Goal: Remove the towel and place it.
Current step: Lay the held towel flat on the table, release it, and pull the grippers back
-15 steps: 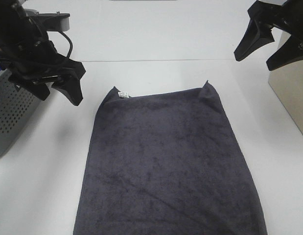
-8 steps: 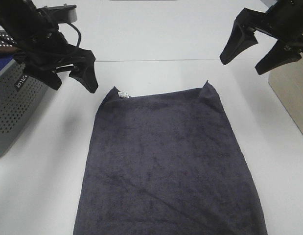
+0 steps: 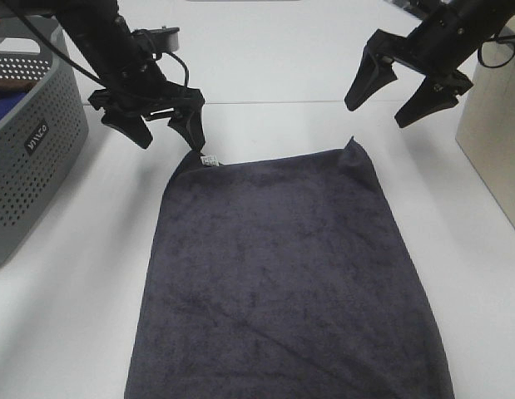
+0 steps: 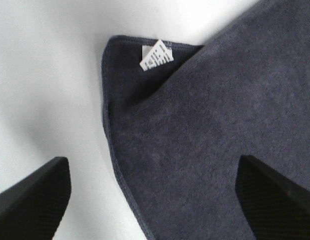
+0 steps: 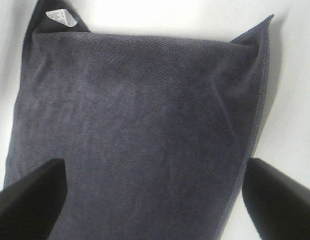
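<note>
Left pincer (image 3: 167, 137), splayed, near rectangular terry towel (image 3: 282, 274)

Basket (image 3: 32, 166) blocks left edge, beige box (image 3: 494, 158) blocks right. Bare tabletop (image 3: 91, 274) strips flank towel (image 3: 282, 274) both sides; wider bare area beyond far corners.

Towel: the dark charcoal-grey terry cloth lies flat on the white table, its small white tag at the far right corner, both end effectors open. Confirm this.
Wrong on one point: the small white tag is at the far left corner of the dark charcoal-grey terry towel, by the left end effector; the exterior high view shows it. The rest stands.
</note>
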Available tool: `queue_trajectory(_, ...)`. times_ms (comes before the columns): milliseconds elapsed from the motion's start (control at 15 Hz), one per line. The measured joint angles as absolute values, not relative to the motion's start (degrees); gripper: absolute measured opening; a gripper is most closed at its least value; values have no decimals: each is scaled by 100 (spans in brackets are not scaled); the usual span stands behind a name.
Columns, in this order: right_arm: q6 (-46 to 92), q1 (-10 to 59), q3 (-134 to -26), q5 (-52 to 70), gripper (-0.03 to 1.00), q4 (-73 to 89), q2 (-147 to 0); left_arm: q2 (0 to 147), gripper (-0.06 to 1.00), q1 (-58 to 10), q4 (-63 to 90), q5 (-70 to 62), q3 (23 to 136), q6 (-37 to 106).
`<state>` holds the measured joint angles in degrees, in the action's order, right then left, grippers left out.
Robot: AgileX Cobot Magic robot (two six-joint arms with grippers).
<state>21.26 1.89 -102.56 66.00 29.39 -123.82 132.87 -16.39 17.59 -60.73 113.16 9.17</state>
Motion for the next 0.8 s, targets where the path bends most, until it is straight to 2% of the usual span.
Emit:
queue_trajectory(333, 2137, 189, -11052, 6463, 89, 2830, -13281, 14398, 84, -1226, 2504, -6434, 12685, 1014)
queue_trajectory(800, 2160, 189, -12003, 6366, 87, 2813, -14146, 14937, 84, -985, 3157, -6411, 12823, 1461)
